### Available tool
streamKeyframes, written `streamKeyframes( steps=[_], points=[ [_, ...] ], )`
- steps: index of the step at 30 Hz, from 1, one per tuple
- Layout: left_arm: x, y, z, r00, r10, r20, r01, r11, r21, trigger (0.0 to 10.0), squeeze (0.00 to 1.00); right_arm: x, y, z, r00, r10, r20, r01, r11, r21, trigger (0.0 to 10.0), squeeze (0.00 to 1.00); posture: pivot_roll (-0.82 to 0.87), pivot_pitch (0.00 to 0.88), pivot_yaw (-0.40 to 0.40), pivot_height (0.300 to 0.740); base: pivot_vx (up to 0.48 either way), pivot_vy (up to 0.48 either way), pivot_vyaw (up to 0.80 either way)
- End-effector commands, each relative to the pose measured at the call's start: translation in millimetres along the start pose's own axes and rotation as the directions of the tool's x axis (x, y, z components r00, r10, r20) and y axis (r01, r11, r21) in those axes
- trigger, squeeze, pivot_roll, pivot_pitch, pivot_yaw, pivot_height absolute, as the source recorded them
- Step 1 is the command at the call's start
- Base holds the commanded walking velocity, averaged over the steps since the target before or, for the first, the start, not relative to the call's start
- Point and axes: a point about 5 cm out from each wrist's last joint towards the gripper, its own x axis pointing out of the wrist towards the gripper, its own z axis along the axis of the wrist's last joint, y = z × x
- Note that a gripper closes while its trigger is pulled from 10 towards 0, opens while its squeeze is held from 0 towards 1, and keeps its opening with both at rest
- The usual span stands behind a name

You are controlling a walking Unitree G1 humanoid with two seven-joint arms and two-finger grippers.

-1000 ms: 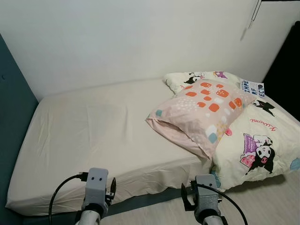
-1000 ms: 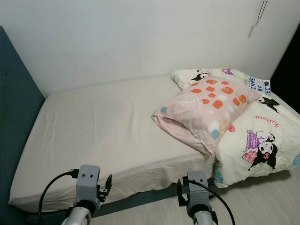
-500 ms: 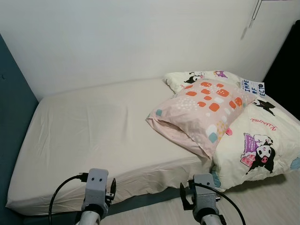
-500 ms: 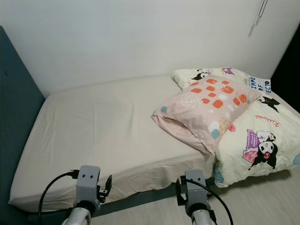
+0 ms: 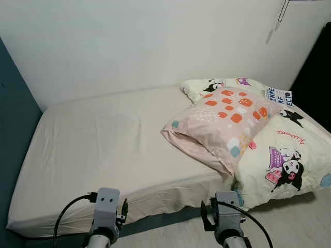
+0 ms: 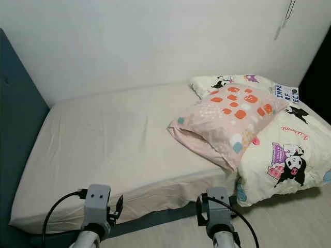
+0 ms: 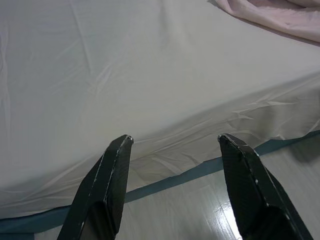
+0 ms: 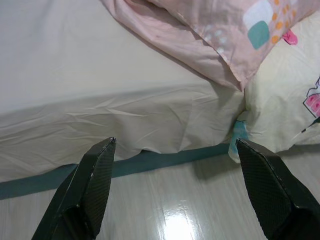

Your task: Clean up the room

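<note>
A bed [image 5: 103, 144] with a cream sheet lies before me. On its right side a pink pillow [image 5: 222, 124] with orange and teal patches rests on a cream cartoon-print duvet [image 5: 289, 155]. A second cartoon-print pillow [image 5: 207, 87] lies behind it by the wall. My left gripper [image 7: 175, 142] is open, held low over the bed's front edge. My right gripper [image 8: 175, 145] is open too, held above the floor in front of the bed's front edge, near the pink pillow's corner [image 8: 235, 75].
A teal headboard [image 6: 15, 129] stands at the bed's left end. The white wall [image 5: 145, 46] runs behind the bed. Pale wood floor [image 8: 165, 210] lies between me and the teal bed base [image 7: 165, 180]. A printed card [image 5: 278, 97] sits on the duvet at far right.
The view has shifted slightly; the bed and pillows have not moved. Both arms stay low at the bottom edge.
</note>
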Motion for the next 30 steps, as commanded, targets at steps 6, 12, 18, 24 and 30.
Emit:
streamKeyframes(
  steps=[6, 12, 18, 24, 30],
  points=[
    [-0.4, -1.8, -5.6, 1.000, -0.006, -0.025, 0.006, 1.000, 0.005, 10.0, 0.00, 0.6, 1.4, -6.1, 1.000, -0.003, -0.030, 0.002, 1.000, -0.025, 10.0, 0.00, -0.04, 0.137, 0.006, 0.740, 0.000, 0.000, 0.00],
    [-2.3, -0.8, -7.6, 1.000, -0.007, -0.029, 0.008, 1.000, 0.010, 10.0, 0.00, -0.2, 1.2, -7.8, 0.999, -0.009, -0.031, 0.007, 0.999, -0.040, 10.0, 0.00, -0.04, 0.131, 0.007, 0.740, 0.000, 0.000, 0.00],
    [-3.5, 0.7, -8.1, 1.000, -0.010, -0.029, 0.010, 1.000, 0.014, 10.0, 0.00, 0.0, 1.9, -8.9, 0.999, -0.011, -0.044, 0.011, 1.000, -0.002, 10.0, 0.00, -0.03, 0.123, 0.010, 0.740, 0.000, 0.000, 0.00],
    [-4.3, -2.7, -9.7, 0.999, -0.014, -0.033, 0.015, 1.000, 0.013, 10.0, 0.00, 1.1, -1.7, -7.0, 1.000, -0.005, -0.030, 0.003, 0.999, -0.054, 10.0, 0.00, -0.04, 0.108, 0.001, 0.740, 0.000, 0.000, 0.00],
    [3.7, -6.9, -5.4, 0.999, -0.040, -0.020, 0.041, 0.998, 0.043, 10.0, 0.00, 6.4, -6.1, -3.5, 1.000, -0.011, -0.020, 0.010, 0.998, -0.059, 10.0, 0.00, -0.04, 0.103, -0.006, 0.740, 0.000, 0.000, 0.00]
  ],
)
